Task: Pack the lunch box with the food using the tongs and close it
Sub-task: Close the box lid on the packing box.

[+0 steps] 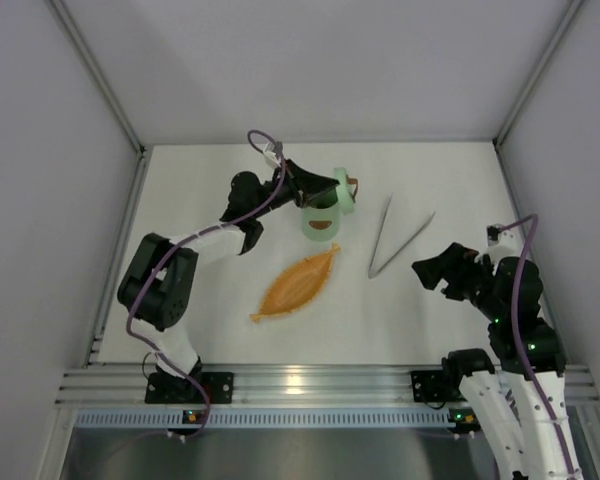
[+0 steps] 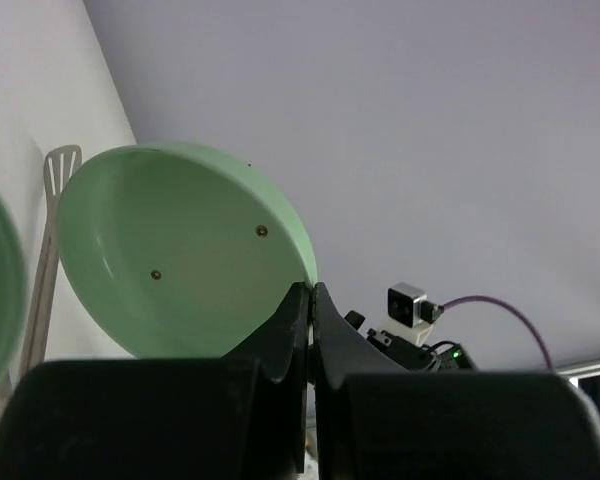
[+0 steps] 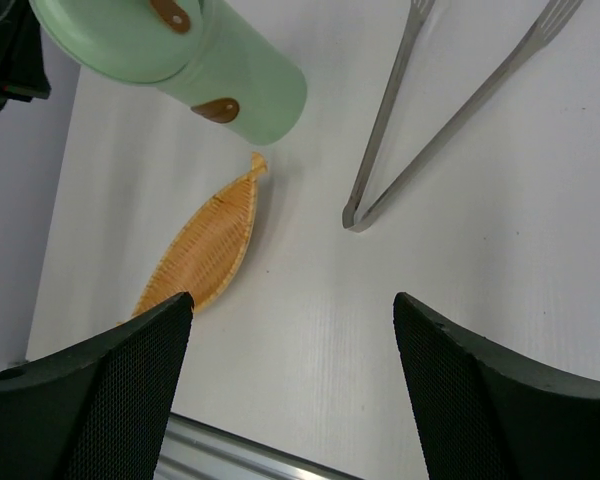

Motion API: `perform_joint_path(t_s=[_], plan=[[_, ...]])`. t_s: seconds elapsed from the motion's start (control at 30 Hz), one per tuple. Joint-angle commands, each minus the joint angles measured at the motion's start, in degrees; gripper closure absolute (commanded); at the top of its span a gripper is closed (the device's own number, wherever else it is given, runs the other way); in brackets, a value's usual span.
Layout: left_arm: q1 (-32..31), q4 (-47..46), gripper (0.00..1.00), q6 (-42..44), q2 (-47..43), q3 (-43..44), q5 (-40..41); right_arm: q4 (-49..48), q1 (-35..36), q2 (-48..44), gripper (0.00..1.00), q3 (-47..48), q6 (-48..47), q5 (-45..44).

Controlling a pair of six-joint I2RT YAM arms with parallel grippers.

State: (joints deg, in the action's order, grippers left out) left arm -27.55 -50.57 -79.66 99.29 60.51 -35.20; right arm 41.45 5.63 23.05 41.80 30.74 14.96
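Left jaws clamp the lifted lid (image 2: 180, 260); right jaws gape empty at 4 o'clock of idle tongs (image 1: 380, 235); closing remains.

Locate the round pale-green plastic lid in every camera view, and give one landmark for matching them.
Top external: round pale-green plastic lid, rear centre, tilted, held by the left gripper.
Left wrist: left of centre, its hollow underside facing the camera, rim pinched.
Right wrist: top-left corner.
Landmark: slim silver metal tongs, right of the lid there; in the left wrist view, a slotted tip left of it.
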Motion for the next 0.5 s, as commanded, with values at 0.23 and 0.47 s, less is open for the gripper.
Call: perform_joint_path(t_s=[0.23, 0.47], plan=[[4.43, -44.71, 1.00, -23.00, 12.68, 4.09, -3.82, -4.27, 0.70, 0.42, 0.19, 1.09, -1.30, -0.90], [6.89, -46.64, 1.00, -23.88, 15.15, 2.16, -3.73, -5.76, 0.70, 1.20, 0.19, 0.38, -1.47, -0.99]])
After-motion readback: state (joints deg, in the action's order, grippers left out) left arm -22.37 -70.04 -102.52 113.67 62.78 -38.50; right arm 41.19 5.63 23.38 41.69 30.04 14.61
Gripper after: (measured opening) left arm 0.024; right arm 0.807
